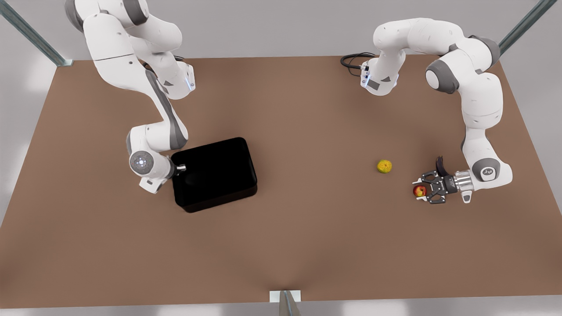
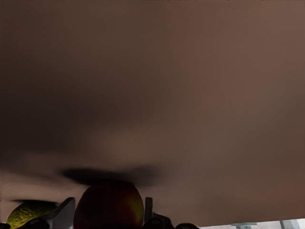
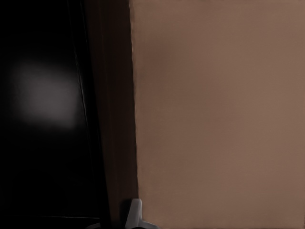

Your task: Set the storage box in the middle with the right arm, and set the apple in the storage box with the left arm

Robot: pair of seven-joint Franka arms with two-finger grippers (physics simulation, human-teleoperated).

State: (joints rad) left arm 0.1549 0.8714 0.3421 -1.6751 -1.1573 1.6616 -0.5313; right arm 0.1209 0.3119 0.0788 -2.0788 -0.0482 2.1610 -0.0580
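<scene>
Your apple [image 2: 108, 206], cut off at the frame's edge, sat between the left tool's [image 1: 419, 191] fingers [image 2: 63, 210], gripped. Your right tool [image 1: 179, 168] was at the storage box's [image 1: 214, 173] wall, its grip hidden. The box lay well apart from the apple on the counter [image 1: 281, 245].

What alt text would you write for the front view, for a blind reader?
On a brown table, the left gripper brackets a red apple at the front view's right, while the right gripper grips the black storage box wall. A yellow-green fruit lies between.
</scene>
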